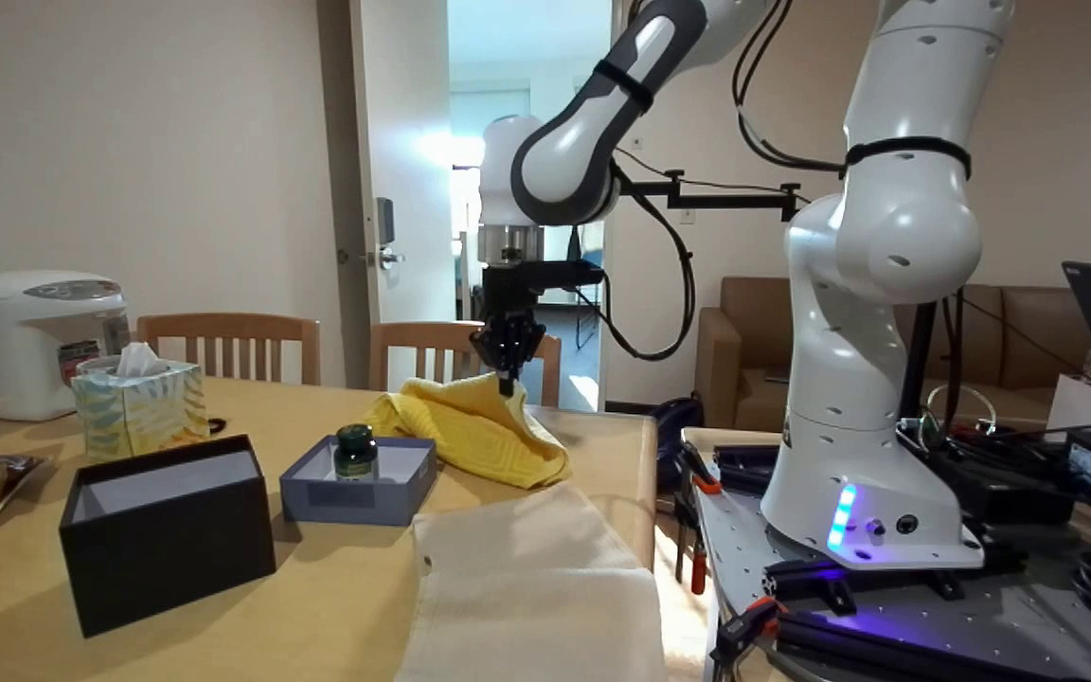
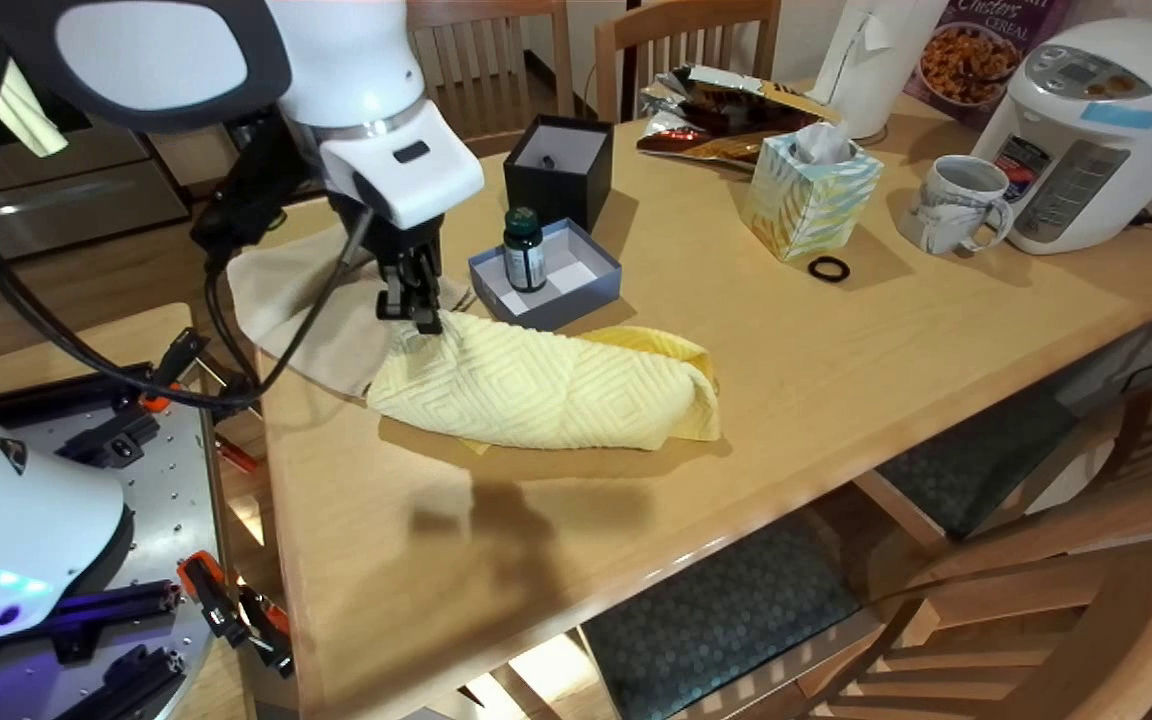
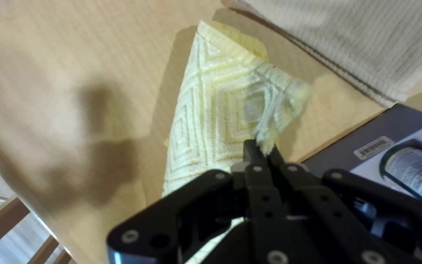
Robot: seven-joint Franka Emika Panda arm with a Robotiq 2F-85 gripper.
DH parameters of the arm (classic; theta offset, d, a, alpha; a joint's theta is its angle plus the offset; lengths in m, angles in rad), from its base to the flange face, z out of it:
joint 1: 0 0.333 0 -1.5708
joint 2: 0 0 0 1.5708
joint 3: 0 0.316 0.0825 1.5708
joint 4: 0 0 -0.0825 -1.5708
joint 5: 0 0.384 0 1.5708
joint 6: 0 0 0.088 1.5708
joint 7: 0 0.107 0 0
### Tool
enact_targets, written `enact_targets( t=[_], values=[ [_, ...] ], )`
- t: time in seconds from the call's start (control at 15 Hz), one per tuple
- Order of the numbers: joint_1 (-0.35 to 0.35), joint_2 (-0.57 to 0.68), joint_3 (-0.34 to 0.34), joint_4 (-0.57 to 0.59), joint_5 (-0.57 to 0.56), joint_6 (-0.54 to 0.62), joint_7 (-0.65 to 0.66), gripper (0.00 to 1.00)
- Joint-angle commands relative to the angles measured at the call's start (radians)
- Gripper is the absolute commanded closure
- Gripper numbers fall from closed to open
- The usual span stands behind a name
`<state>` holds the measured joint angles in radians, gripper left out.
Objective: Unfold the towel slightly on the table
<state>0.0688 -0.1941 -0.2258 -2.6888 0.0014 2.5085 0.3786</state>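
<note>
A pale wall (image 1: 157, 152) rises behind the wooden bench (image 2: 836, 370). Near the bench's short edge lies the folded yellow towel (image 2: 556, 385), open wood between it and the long edge. The pincer (image 3: 263, 148) pinches a bunched bit of towel.

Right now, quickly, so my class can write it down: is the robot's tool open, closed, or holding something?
Tool: closed, holding a pinched bit of the yellow towel.
</note>
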Motion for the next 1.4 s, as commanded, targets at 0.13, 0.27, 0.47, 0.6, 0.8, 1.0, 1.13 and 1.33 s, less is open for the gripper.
enact_targets(
  t=[0.13, 0.27, 0.47, 0.6, 0.8, 1.0, 1.13, 1.33],
  values=[
    [0.156, -0.115, -0.263, -0.013, 0.176, -0.114, -0.409, 0.99],
    [0.159, -0.104, -0.34, 0.004, 0.264, -0.151, -0.554, 0.99],
    [0.046, -0.06, -0.315, 0.029, 0.408, -0.245, -0.733, 0.99],
    [-0.009, -0.029, -0.313, 0.038, 0.476, -0.302, -0.808, 0.99],
    [-0.101, 0.026, -0.268, 0.047, 0.457, -0.33, -0.769, 0.99],
    [-0.202, 0.058, -0.182, 0.055, 0.322, -0.276, -0.59, 0.99],
    [-0.246, 0.068, -0.136, 0.075, 0.226, -0.27, -0.468, 0.99],
    [-0.284, 0.086, -0.078, 0.112, 0.07, -0.295, -0.269, 0.99]
  ],
)
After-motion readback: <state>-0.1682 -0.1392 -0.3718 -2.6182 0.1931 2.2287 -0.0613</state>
